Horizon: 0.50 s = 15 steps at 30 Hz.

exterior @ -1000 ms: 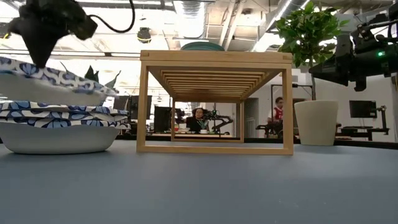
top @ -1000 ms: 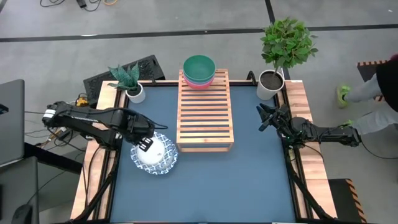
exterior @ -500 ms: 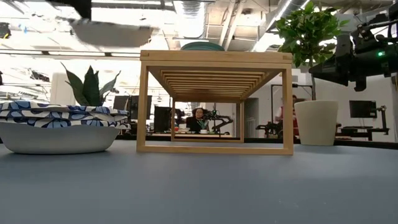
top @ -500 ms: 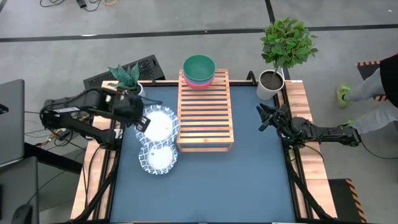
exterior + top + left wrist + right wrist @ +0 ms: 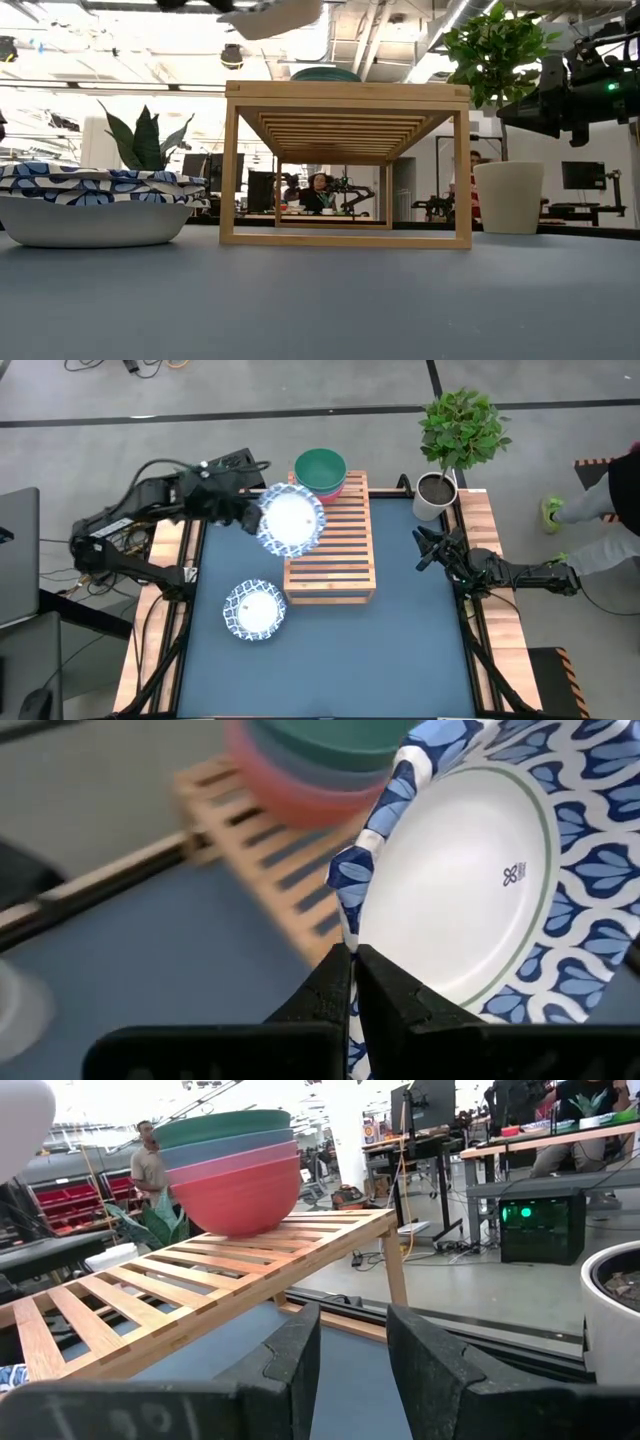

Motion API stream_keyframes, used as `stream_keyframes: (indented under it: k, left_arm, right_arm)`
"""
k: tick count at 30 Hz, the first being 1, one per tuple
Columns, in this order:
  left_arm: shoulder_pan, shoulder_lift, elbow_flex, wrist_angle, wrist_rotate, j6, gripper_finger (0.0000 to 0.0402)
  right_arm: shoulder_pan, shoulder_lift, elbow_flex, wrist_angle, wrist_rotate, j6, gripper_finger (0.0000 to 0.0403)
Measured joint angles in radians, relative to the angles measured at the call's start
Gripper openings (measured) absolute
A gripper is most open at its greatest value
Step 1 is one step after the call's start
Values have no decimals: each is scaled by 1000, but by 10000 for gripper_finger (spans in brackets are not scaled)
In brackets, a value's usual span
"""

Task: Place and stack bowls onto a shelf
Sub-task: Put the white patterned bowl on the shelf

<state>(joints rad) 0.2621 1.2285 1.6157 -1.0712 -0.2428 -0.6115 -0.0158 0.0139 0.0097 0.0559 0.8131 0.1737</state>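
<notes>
My left gripper (image 5: 250, 517) is shut on a blue-and-white patterned bowl (image 5: 291, 520), held high over the far left part of the light-wood slatted shelf (image 5: 330, 555). In the low view this bowl (image 5: 275, 14) is well above the shelf top (image 5: 347, 92). A second patterned bowl (image 5: 254, 610) rests by its base on the blue table, left of the shelf. A teal-green bowl (image 5: 320, 466) sits nested in a pink bowl (image 5: 324, 494) at the shelf's far end. My right gripper (image 5: 424, 550) waits open and empty near the table's right edge. My left gripper pinches the patterned bowl's rim (image 5: 349, 925) between its two fingers (image 5: 330, 995), at the bowl's left side. The fingers come from the table's left side. The bowl is lifted clear, tilted a little, with its white inside facing up.
A leafy plant in a white pot (image 5: 437, 495) stands at the far right corner. A spiky plant (image 5: 145, 140) stands at the far left. A person (image 5: 605, 500) is beyond the table's right edge. People sit in the room behind the table (image 5: 320, 190).
My left gripper has lifted the upper patterned bowl off the lower one, then gone up, toward the far edge and toward the right, to above the shelf's far left part. The lower patterned bowl has stayed on the table.
</notes>
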Motion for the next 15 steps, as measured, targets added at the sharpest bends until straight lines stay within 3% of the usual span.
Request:
stream_keyframes:
  k: [6,15]
  left_arm:
    - [73,131,0,101,223,25,0]
    - [112,336,-1,98,504,-12,0]
  right_arm:
    - [0,0,0,0,3,-2,143]
    - [0,0,0,0,4,-1,143]
